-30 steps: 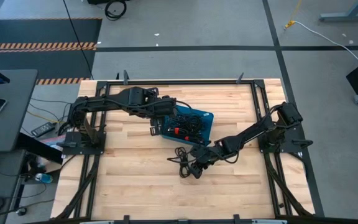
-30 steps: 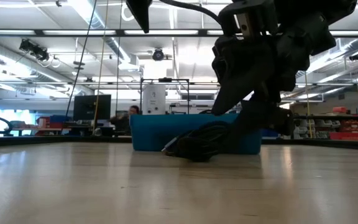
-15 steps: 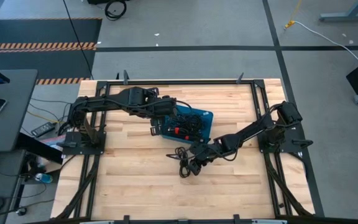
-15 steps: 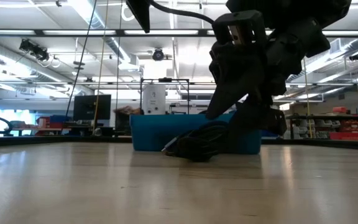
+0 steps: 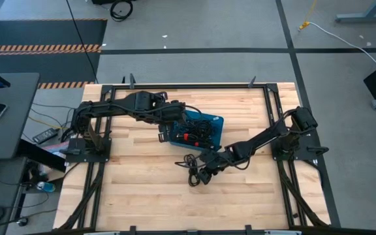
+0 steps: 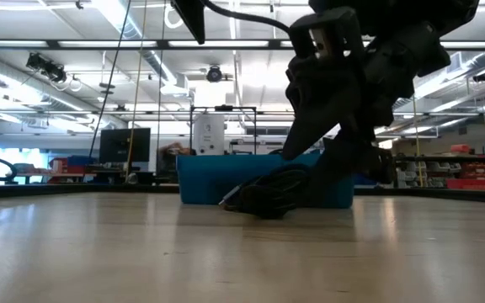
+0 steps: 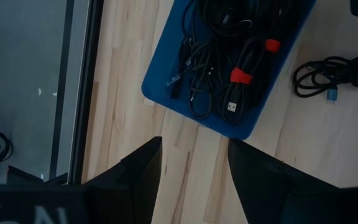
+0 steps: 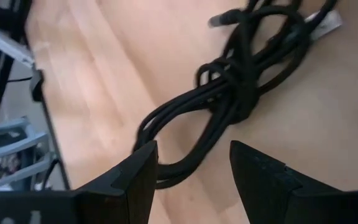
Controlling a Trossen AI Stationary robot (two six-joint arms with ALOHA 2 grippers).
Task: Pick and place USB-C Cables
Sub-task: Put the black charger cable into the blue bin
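Your right gripper (image 8: pixel 188 180) hangs half open over the loose USB-C cable bundle (image 8: pixel 241 93) on the table just beside the blue bin (image 5: pixel 217 124), so closing off-centre could snag one loop and unravel it.

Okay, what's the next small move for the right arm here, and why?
Probably ease the right hand down and close. Its fingers stand open over a cable bundle lying loose on the table beside the blue bin. The left hand waits open near the bin.
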